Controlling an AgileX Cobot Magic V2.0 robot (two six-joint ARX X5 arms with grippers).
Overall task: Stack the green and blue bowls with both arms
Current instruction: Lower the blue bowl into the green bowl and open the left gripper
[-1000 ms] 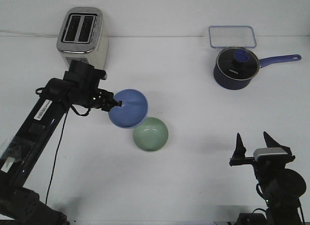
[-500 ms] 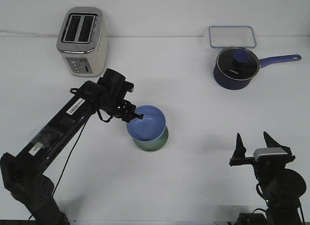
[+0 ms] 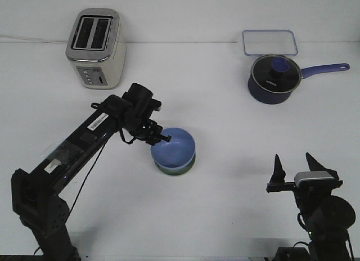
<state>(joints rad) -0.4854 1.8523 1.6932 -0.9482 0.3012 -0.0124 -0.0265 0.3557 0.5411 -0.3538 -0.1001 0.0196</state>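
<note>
The light blue bowl [image 3: 175,150] is being lowered into the pale green bowl [image 3: 174,171]. Only a thin arc of the green rim shows under its near side. My left gripper [image 3: 163,138] is at the blue bowl's left rim, shut on it, with the arm reaching in from the lower left. Down at the bottom right my right gripper [image 3: 293,170] points upward, open, with nothing between its fingers, well away from both bowls.
A silver and cream toaster [image 3: 94,47] stands at the back left. A dark blue saucepan [image 3: 273,80] with a glass lid and long handle sits at the back right, and a clear rectangular container [image 3: 269,42] lies behind it.
My left gripper carried the blue bowl right and down, from beside the green bowl to over it, and is now lowering it in. The right arm stayed still.
</note>
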